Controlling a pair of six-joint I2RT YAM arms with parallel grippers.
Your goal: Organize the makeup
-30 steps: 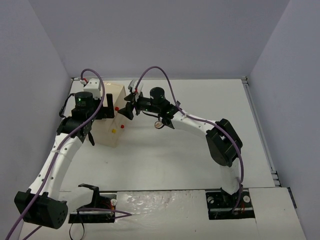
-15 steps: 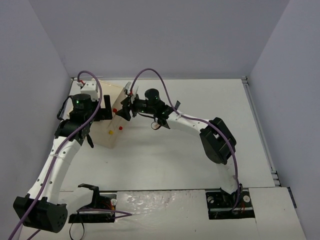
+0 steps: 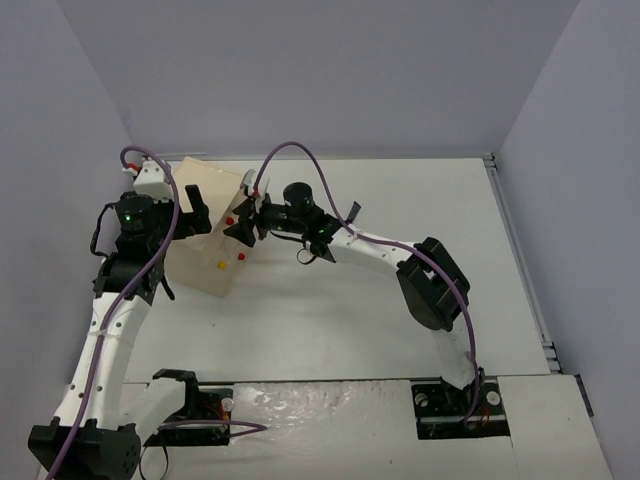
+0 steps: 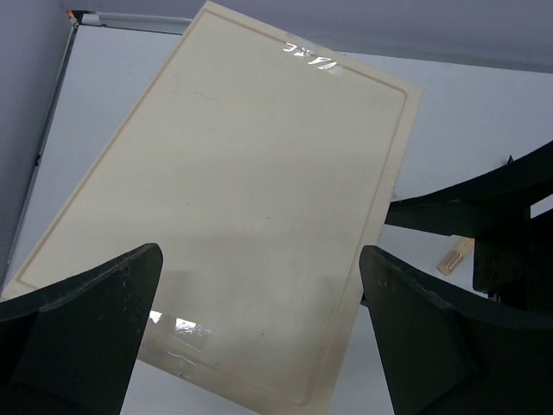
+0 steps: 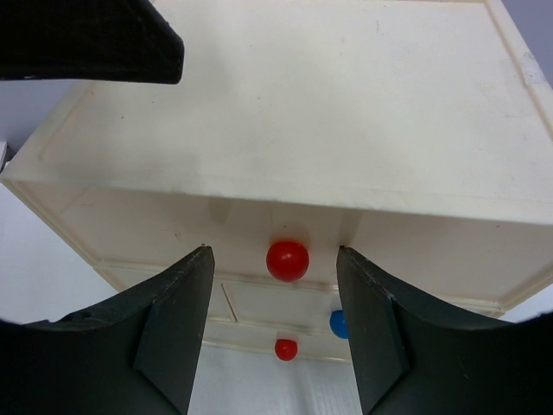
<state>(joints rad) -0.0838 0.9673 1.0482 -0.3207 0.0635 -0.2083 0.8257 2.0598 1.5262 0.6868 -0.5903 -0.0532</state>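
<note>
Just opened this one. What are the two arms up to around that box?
Both arms are at the beige wooden box, and neither is handling any makeup. The right gripper is open and lined up on the red knob of the top drawer, with one finger on each side of it and not closed on it. The left gripper hangs open over the box's flat top, holding nothing. The drawers look shut.

the wooden box (image 4: 259, 216) looks smooth, its knob (image 5: 287, 260) glossy.
</note>
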